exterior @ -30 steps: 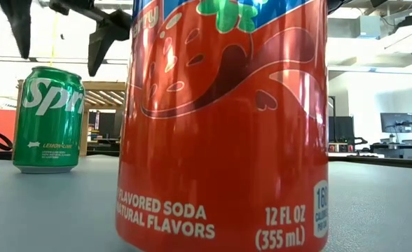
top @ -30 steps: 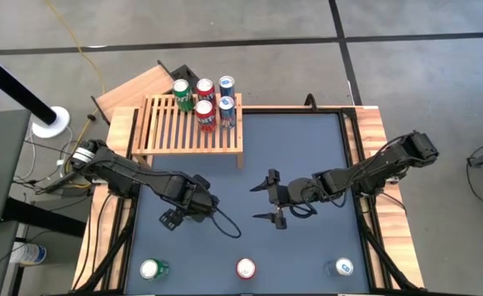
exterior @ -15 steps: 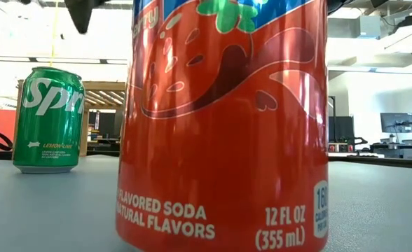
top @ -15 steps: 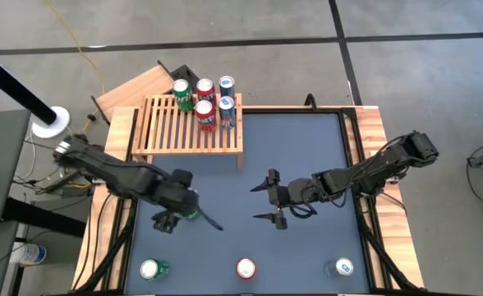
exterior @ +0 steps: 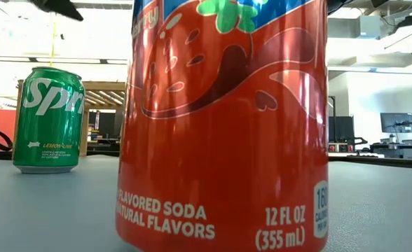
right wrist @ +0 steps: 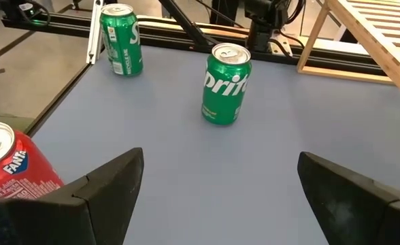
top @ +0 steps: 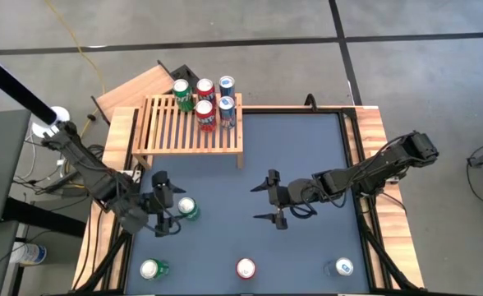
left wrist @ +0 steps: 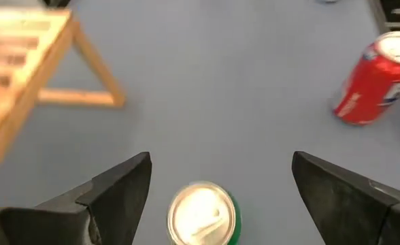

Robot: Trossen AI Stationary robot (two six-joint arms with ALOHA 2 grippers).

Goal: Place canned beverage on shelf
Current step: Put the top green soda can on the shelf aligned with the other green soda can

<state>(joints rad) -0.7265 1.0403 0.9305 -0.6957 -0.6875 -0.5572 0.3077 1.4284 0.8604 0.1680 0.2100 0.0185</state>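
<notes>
Left tool (top: 166, 205) sits at the left of the table (top: 307, 148), jaws spread wide and empty, with a green can (top: 187, 210) standing upright just beside its fingertips; the left wrist view shows that can's top (left wrist: 201, 216) between the two fingers (left wrist: 118, 194) but not touched. Looks like the approach for the next pick, no grip yet.

Shelf (top: 176, 131) at the back left carries five cans (top: 205, 103), all upright and bunched at its right end: one green, two red, two blue. Rest of the slats are bare, so roughly half the job is done by my count.

Along the front edge, three more wait: green can (top: 153, 269), red can (top: 246, 268), and a silver-topped can (top: 343, 267) at the right. With the one at the left tool, four cans are left to place.

Right tool (top: 272, 200) hangs mid-table, jaws fully apart, holding nothing, well apart from any can. Idle, as far as I can judge.
</notes>
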